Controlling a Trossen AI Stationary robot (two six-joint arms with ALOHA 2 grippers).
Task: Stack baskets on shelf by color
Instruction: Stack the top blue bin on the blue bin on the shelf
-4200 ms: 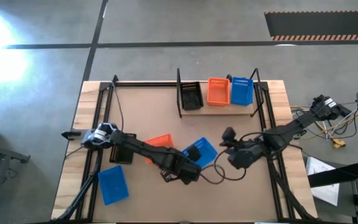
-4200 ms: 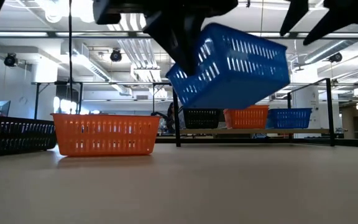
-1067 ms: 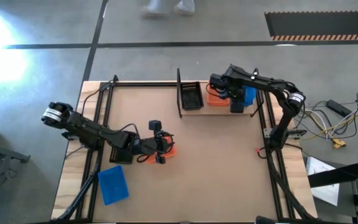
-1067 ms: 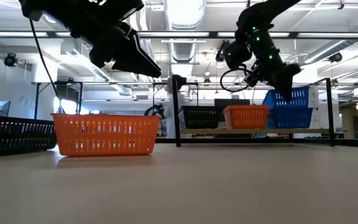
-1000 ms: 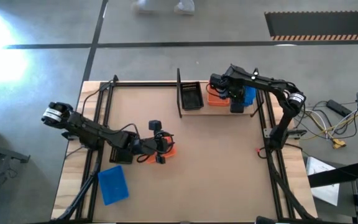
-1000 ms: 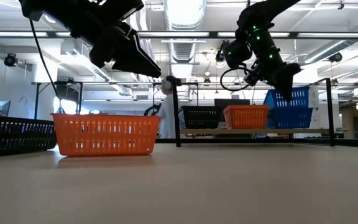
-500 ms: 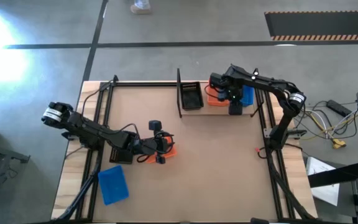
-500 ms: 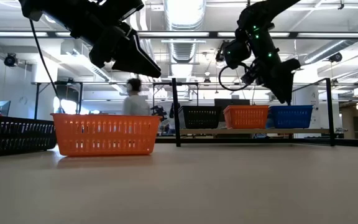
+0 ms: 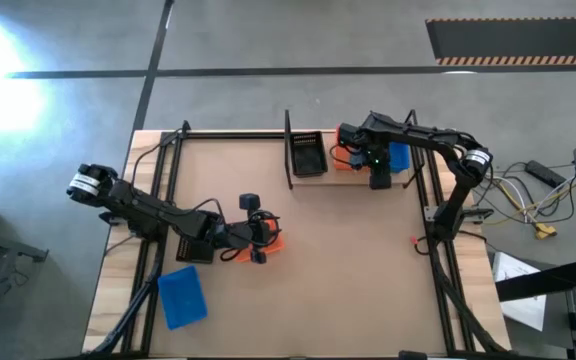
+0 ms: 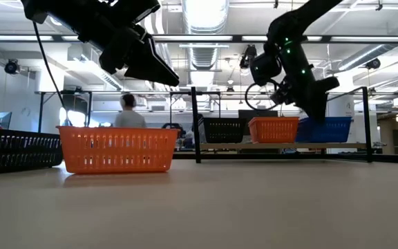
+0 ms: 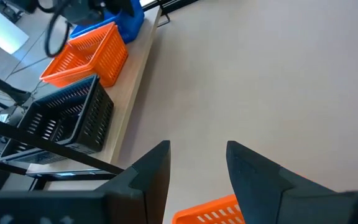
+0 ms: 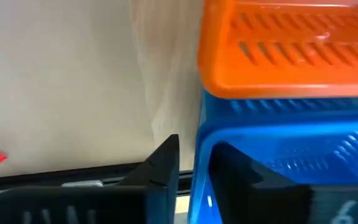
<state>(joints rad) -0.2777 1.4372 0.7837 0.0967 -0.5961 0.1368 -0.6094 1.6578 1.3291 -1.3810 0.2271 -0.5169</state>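
There are no words, numbers or brand names that can be read anywhere here, except a "6" on the right gripper. The small plastic baskets with slotted sides [image 10: 116,149] are plain, with no labels. The big brown table top [image 9: 358,260] has no writing on it either.

This is a robotics lab or industrial test hall. The table [image 9: 368,260] stands on a bare grey concrete floor [image 9: 268,40] marked with dark lines and a strip of yellow-black hazard tape [image 9: 513,60]. A black metal frame [image 9: 158,230] rims the table, and loose cables [image 9: 538,215] lie on the floor beside it. In the low view the room behind has an open ceiling with exposed ducts [image 10: 206,52], pipes and bright strip lights [image 10: 202,10], with more metal-framed workbenches [image 10: 54,104] farther back. A person [image 10: 124,114] walks through the background. Two dark robot arms [image 9: 148,210] are mounted at the table.
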